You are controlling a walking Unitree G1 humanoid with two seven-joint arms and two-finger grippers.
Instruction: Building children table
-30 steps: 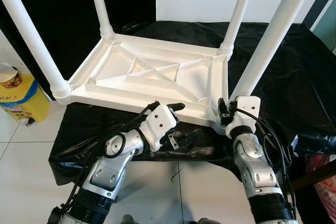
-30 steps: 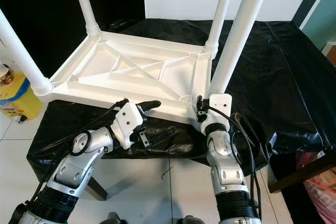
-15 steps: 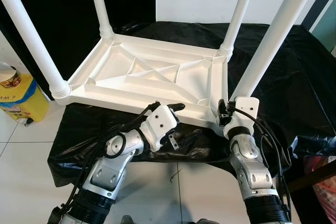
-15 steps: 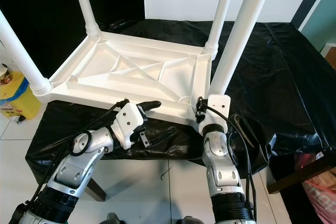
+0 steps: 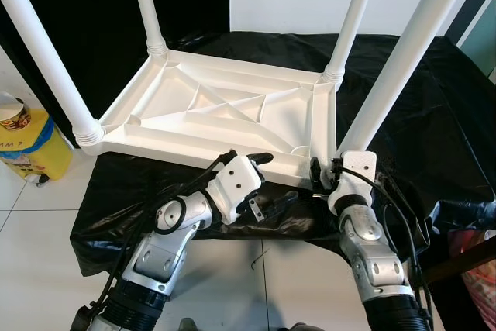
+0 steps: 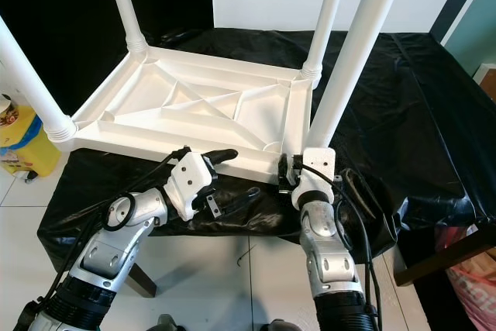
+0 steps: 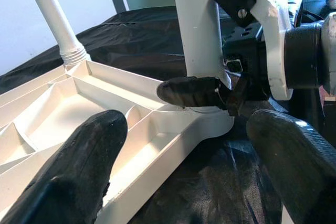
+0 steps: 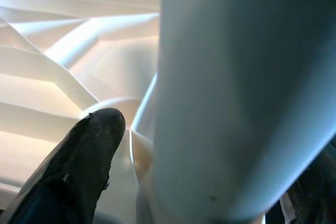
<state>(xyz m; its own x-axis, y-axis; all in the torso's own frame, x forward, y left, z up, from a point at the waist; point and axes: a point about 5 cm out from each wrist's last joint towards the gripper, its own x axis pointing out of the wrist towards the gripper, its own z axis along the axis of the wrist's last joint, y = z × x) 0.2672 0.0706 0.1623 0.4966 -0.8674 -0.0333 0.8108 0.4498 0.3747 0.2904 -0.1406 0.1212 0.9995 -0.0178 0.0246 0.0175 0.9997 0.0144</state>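
Note:
A white plastic children's table [image 5: 225, 106] lies upside down on a black-covered surface, its legs pointing up. My right gripper [image 5: 322, 170] is at the foot of the near right leg [image 5: 395, 67], where it meets the corner socket. It is open at that leg, and one black finger [image 7: 194, 92] lies across the leg's base. My left gripper [image 5: 271, 180] is open at the table's near rim. One of its fingers [image 5: 260, 158] is above the rim and the other is below it, against the cloth.
The black cloth [image 5: 434, 114] hangs over the front edge above a tiled floor. A yellow container [image 5: 31, 145] stands on the floor at the left. A pink bag [image 5: 480, 269] sits at the far right. The near left leg [image 5: 46, 52] rises from the table's near left corner.
My right wrist and forearm have shifted a little to the left while staying at the base of the near right leg. The left gripper and the table have not moved.

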